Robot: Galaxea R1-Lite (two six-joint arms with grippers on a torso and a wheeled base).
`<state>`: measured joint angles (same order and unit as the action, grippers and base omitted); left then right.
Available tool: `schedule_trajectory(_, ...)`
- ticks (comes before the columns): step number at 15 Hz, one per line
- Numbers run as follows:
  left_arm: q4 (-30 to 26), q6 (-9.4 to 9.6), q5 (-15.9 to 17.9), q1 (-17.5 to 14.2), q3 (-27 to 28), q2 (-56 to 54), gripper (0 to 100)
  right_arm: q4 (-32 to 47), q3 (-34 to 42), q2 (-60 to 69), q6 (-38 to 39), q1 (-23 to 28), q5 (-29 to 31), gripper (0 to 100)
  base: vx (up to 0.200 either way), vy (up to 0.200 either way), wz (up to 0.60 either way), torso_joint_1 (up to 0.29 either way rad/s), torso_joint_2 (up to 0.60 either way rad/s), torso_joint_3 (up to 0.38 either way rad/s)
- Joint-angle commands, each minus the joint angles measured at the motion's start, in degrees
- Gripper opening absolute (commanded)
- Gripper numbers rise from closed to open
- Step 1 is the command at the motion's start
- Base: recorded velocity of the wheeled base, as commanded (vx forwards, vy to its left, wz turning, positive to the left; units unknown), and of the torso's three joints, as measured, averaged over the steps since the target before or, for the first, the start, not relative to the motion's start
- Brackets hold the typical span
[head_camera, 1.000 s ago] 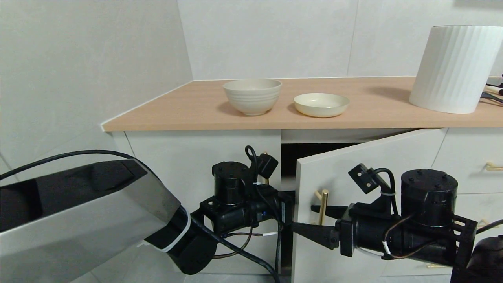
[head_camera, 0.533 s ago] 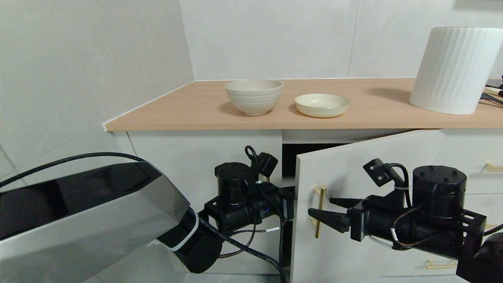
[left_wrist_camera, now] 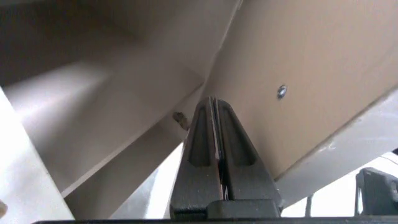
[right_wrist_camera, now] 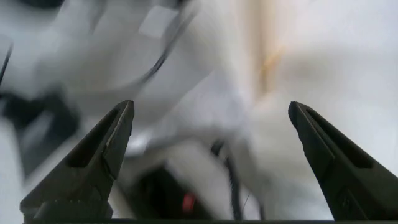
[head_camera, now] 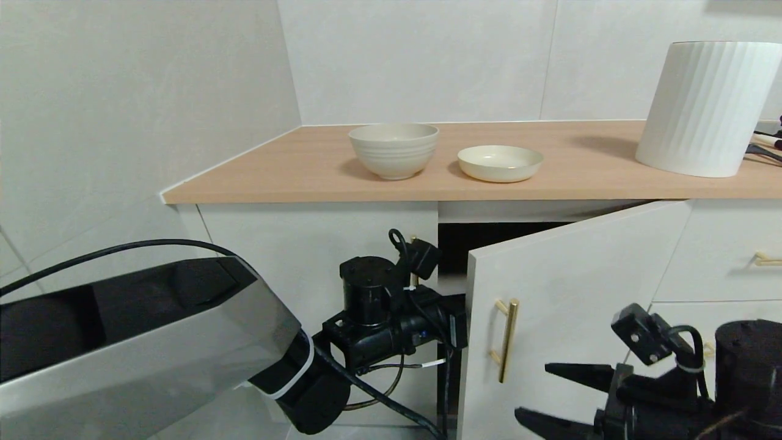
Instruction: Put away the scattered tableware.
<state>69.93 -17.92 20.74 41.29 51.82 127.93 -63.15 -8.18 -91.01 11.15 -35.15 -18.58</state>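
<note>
Tableware up on the wooden table (head_camera: pixel 293 174). Under it, white cupboard door (head_camera: pixel 574 293) swung partly open. Tall white ribbed pot (head_camera: pixel 708 107) on the far right. Round bowl (head_camera: pixel 394 150) left of the shallow plate (head_camera: pixel 500 163), near but not touching. Right end effector (head_camera: pixel 533 391) low by the door, spread wide apart. Left end effector (left_wrist_camera: pixel 214 155) at the door's edge, pressed together. Gold handle (head_camera: pixel 507 339) on the door.

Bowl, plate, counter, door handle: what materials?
Bowl: probably glazed ceramic, cream, soft sheen, ribbed bands.
Plate: same cream look, smooth; ceramic or melamine.
Counter: matte wood or wood-grain laminate.
Handle: brass-toned metal, by its gold shine.
</note>
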Motion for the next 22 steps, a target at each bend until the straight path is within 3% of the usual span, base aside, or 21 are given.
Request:
schedule_trajectory(1, 0.1, -0.01, -0.3, 0.4, -0.5, -0.6, 0, 0.2, 4.5, 3.1, -1.0, -4.6, -0.1, 100, 0.0, 0.0, 0.0, 0.0, 0.0, 0.0)
schedule_trajectory(9, 0.0, -0.01, -0.3, 1.3, -3.9, -4.5, 0, 0.2, 5.0, 4.4, -1.3, -5.0, -0.2, 100, 0.0, 0.0, 0.0, 0.0, 0.0, 0.0)
schedule_trajectory(12, -0.6, -0.01, -0.3, 2.0, -3.7, -4.3, 0, 0.2, 5.6, 4.7, -1.4, -5.8, -0.2, 100, -0.2, 0.0, 0.0, 0.009, 0.0, -0.002)
schedule_trajectory(16, -9.7, -0.01, 0.4, 2.0, 4.1, -3.0, 0, 0.2, 5.8, 4.7, -2.6, -6.2, -0.2, 100, -0.1, 0.0, 0.0, 0.003, 0.0, 0.004)
schedule_trajectory(18, -10.8, -0.01, 0.3, 2.0, 6.8, -2.1, 0, 0.2, 6.2, 4.7, -2.9, -6.2, -0.2, 100, 0.0, 0.0, 0.0, 0.0, 0.0, 0.0)
schedule_trajectory(22, -10.9, -0.01, 0.3, 2.7, 6.8, -1.9, 0, 0.2, 6.2, 4.7, -3.0, -6.2, -0.4, 100, -0.05, 0.0, 0.0, 0.003, 0.0, -0.001)
